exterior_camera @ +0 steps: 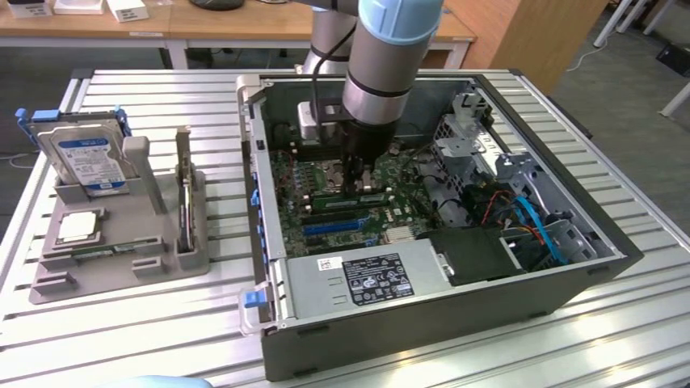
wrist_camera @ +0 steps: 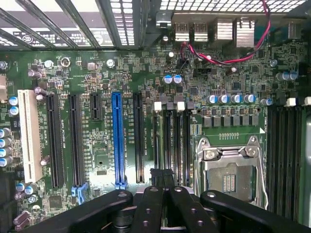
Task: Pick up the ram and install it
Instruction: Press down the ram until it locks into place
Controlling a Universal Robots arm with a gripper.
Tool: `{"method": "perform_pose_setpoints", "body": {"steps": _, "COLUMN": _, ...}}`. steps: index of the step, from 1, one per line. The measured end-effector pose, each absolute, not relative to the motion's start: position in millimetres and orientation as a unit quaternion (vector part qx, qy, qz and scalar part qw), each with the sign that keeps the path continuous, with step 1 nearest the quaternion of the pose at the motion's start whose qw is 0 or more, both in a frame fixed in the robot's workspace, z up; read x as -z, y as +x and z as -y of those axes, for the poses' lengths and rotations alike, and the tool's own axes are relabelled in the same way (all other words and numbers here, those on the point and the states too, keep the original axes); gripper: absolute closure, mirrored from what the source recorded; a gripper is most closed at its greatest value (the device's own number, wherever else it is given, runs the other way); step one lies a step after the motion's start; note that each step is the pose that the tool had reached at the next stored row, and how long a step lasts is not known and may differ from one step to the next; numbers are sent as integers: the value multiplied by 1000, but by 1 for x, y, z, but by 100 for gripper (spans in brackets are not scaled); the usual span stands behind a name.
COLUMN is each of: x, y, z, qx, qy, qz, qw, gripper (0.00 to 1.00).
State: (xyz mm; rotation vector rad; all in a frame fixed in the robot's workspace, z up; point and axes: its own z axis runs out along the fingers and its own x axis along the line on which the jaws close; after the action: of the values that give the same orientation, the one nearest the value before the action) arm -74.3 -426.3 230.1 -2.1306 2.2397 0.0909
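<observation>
Exterior view: high above the worktop (exterior_camera: 129, 323), looking down at a slant on the open computer case (exterior_camera: 431, 323) and the grey holder (exterior_camera: 119, 242) on the exterior view's left; far enough to take in the whole case.
Wrist view: on the arm (exterior_camera: 377, 73), inside the case, facing the motherboard (wrist_camera: 97, 77) from close by, past the gripper (wrist_camera: 163, 194).
Shared by the 2 views: the motherboard with its slots and the processor socket (wrist_camera: 228, 174).

The motherboard (wrist_camera: 194, 97) is showing green, with one blue slot (wrist_camera: 117, 138) and a white slot (wrist_camera: 29, 136) among black ones; a pink wire (wrist_camera: 228, 60) is looping across it; the hard drive (exterior_camera: 86, 162) is wearing a blue label; the gripper (wrist_camera: 163, 194) is looking black.
</observation>
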Motion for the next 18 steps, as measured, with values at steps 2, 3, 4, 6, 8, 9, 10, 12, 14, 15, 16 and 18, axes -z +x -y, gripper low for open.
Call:
{"method": "perform_pose_setpoints", "body": {"steps": 2, "x": -229, "y": -74, "z": 426, "qx": -29, "qy": -689, "qz": -724, "qw": 25, "gripper": 90}}
{"method": "perform_pose_setpoints", "body": {"steps": 3, "x": -228, "y": -75, "z": 426, "qx": -29, "qy": -689, "qz": -724, "qw": 25, "gripper": 90}}
{"method": "perform_pose_setpoints", "body": {"steps": 4, "x": -227, "y": -75, "z": 426, "qx": -29, "qy": -689, "qz": -724, "qw": 25, "gripper": 90}}
{"method": "perform_pose_setpoints", "body": {"steps": 6, "x": -226, "y": -75, "z": 426, "qx": -29, "qy": -689, "qz": -724, "qw": 25, "gripper": 90}}
{"method": "perform_pose_setpoints", "body": {"steps": 8, "x": -224, "y": -75, "z": 426, "qx": -29, "qy": -689, "qz": -724, "qw": 24, "gripper": 90}}
{"method": "perform_pose_setpoints", "body": {"steps": 9, "x": -224, "y": -75, "z": 426, "qx": -29, "qy": -689, "qz": -724, "qw": 24, "gripper": 90}}
{"method": "perform_pose_setpoints", "body": {"steps": 10, "x": -223, "y": -75, "z": 426, "qx": -29, "qy": -689, "qz": -724, "qw": 24, "gripper": 90}}
{"method": "perform_pose_setpoints", "body": {"steps": 12, "x": -222, "y": -75, "z": 426, "qx": -29, "qy": -689, "qz": -724, "qw": 24, "gripper": 90}}
{"method": "perform_pose_setpoints", "body": {"steps": 14, "x": -221, "y": -75, "z": 426, "qx": -29, "qy": -689, "qz": -724, "qw": 24, "gripper": 90}}
{"method": "perform_pose_setpoints", "body": {"steps": 15, "x": -221, "y": -75, "z": 426, "qx": -29, "qy": -689, "qz": -724, "qw": 24, "gripper": 90}}
{"method": "perform_pose_setpoints", "body": {"steps": 16, "x": -221, "y": -75, "z": 426, "qx": -29, "qy": -689, "qz": -724, "qw": 24, "gripper": 90}}
{"method": "perform_pose_setpoints", "body": {"steps": 18, "x": -221, "y": -75, "z": 426, "qx": -29, "qy": -689, "qz": -724, "qw": 24, "gripper": 90}}
